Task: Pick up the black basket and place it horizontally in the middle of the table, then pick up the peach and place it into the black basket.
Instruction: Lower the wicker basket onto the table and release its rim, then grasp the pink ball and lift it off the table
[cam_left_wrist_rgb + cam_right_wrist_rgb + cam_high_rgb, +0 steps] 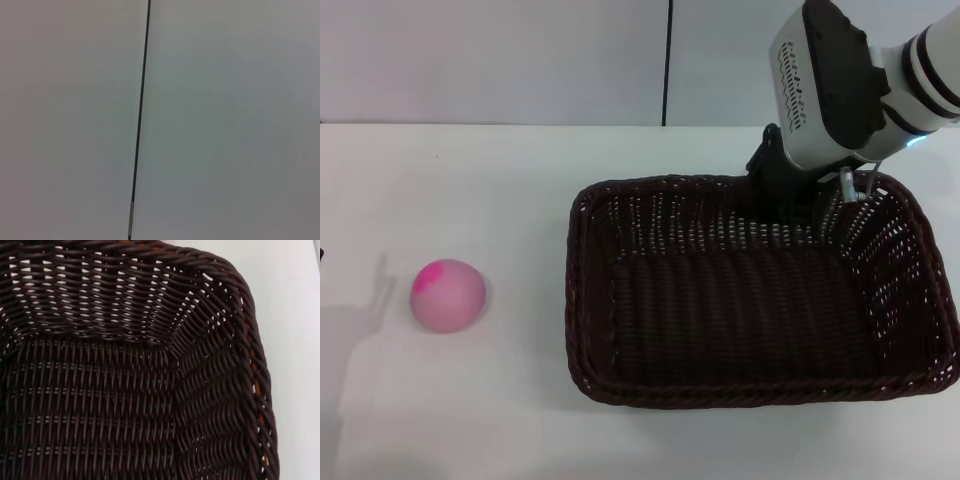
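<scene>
The table point(470, 180) is the biggest thing in the head view: a white top that fills the frame from the lower edge up to a pale wall point(500, 60) with one dark vertical seam point(668, 60) in the upper middle.

On it, the black basket point(590, 300) takes up the lower right of the frame. It lies with its long side running left to right, its far rim about mid-height and its near rim close to the bottom edge; its right end almost reaches the right border. The right wrist view looks down into it — the basket point(125, 390) shows a woven floor, a sloping wall and one rounded corner, with bare table point(295, 315) beyond the rim.

The right arm comes in from the upper right corner of the head view, a white and black housing tilted down toward the basket. The right gripper point(800, 195) sits at the basket's far rim, right of centre, its dark body reaching down over the inside of the far wall. Whether it is clamped on the rim or let go, I cannot tell, since the housing covers the tips.

The peach point(448, 295) is smallest — a pale pink ball with a magenta patch on top, at the middle left of the frame, on the table and well apart from the basket.

The left gripper is out of sight; its wrist camera shows only wall point(225, 120) and seam point(140, 120).
</scene>
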